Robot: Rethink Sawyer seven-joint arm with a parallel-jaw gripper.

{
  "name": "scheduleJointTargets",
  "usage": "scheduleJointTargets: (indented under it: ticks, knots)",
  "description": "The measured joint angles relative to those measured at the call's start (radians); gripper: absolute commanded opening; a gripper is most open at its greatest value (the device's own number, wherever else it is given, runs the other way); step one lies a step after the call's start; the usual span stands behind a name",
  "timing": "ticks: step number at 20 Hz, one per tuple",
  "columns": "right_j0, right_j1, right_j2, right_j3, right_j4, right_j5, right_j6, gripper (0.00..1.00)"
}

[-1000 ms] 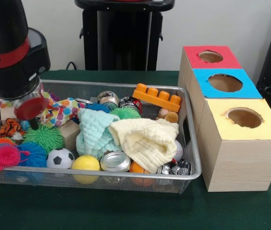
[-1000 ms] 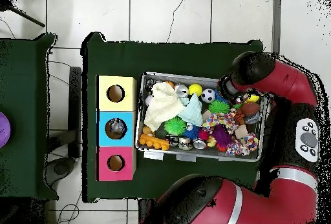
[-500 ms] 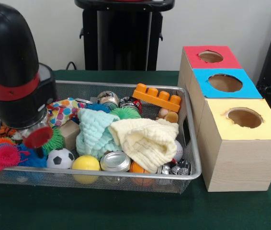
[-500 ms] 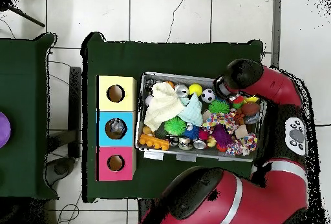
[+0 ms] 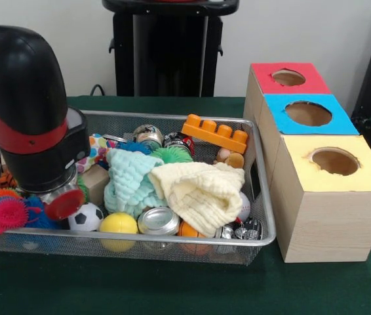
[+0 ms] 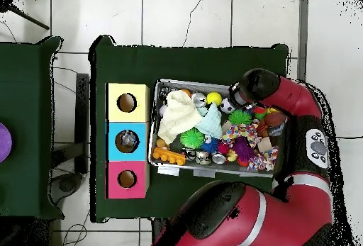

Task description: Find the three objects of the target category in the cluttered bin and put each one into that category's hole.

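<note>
Reaching low into the bin's end farthest from the boxes, the pincer hides behind the arm's bulky wrist, so I cannot tell its state. It sits down between the soccer ball and the blue spiky ball, likely hunting balls. The arm curls over the bin's corner, wrist pointing down. Cloths blanket the middle, perhaps hiding more. Three boxes with holes wait along the table's edge beyond the bin.
</note>
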Motion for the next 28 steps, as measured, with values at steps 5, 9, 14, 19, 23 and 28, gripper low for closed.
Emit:
scheduleJointTargets:
  ticks: [5, 9, 14, 19, 23, 28]
  knots:
    - [0.0, -0.018, 0.005, 0.037, 0.003, -0.013, 0.0, 0.0]
    - [0.0, -0.046, 0.005, 0.084, 0.009, -0.013, 0.0, 0.0]
    - [0.002, -0.096, 0.005, 0.18, 0.026, -0.013, 0.0, 0.0]
    - [0.018, -0.132, 0.005, 0.266, 0.064, -0.013, 0.0, 0.0]
    - [0.041, -0.151, 0.006, 0.325, 0.092, -0.018, 0.0, 0.0]
    - [0.072, -0.155, 0.008, 0.376, 0.129, -0.038, 0.0, 0.0]
